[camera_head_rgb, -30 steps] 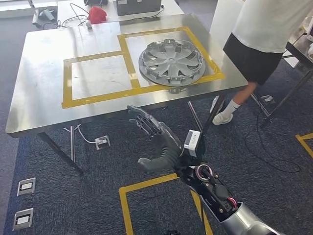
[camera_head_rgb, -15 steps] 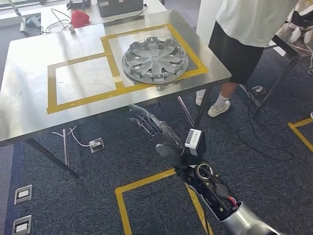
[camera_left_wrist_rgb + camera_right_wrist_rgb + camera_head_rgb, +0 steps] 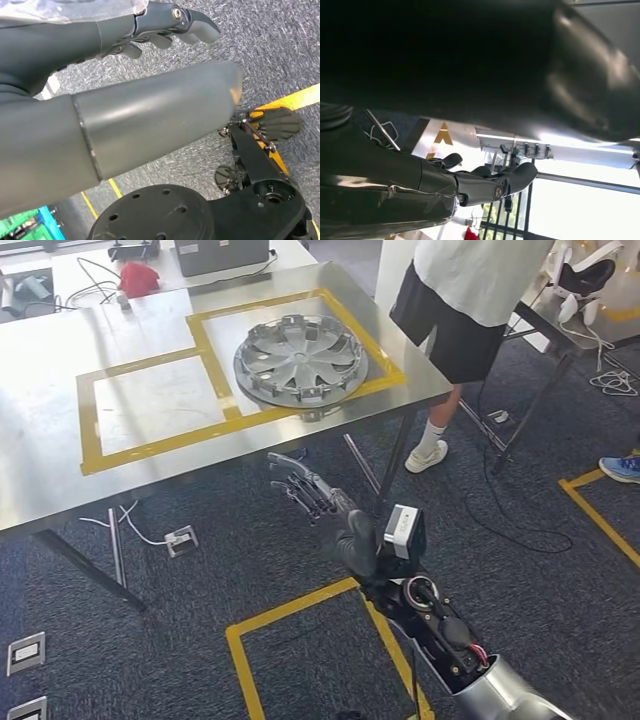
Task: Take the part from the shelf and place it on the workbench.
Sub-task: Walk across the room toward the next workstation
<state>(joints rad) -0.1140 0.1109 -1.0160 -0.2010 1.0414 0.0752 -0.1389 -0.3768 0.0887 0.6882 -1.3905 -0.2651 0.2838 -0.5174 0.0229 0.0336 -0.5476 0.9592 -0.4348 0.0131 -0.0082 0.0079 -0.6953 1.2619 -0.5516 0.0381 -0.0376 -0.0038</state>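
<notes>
From the head view you see the part [image 3: 300, 359], a grey wheel cover, lying flat on the steel workbench [image 3: 45, 410]. It sits inside the right-hand of two squares marked in yellow tape [image 3: 89, 430], its near rim just touching the tape line along the front. The left square beside it is bare steel. The bench's front edge runs just beyond the right hand [image 3: 321, 512], which hangs in the air over the carpet, below and in front of that edge, touching nothing. Its fingers [image 3: 290, 480] are stretched out straight toward the bench and spread apart, with nothing in them.

A person [image 3: 460, 300] in a white top and dark shorts stands close to the bench's right corner. A second, darker table [image 3: 555, 335] stands behind them, and cables [image 3: 521, 530] trail across the floor there. More yellow tape [image 3: 302, 605] marks the carpet under your right arm, and floor sockets [image 3: 181, 538] lie under the bench.

In the left wrist view you see the left hand [image 3: 113, 75] over grey carpet, fingers extended and apart, thumb long and straight, holding nothing.

In the right wrist view, much of the picture is dark and blurred. You can make out the right hand's fingers [image 3: 497, 182] extended and free, against a bright window.
</notes>
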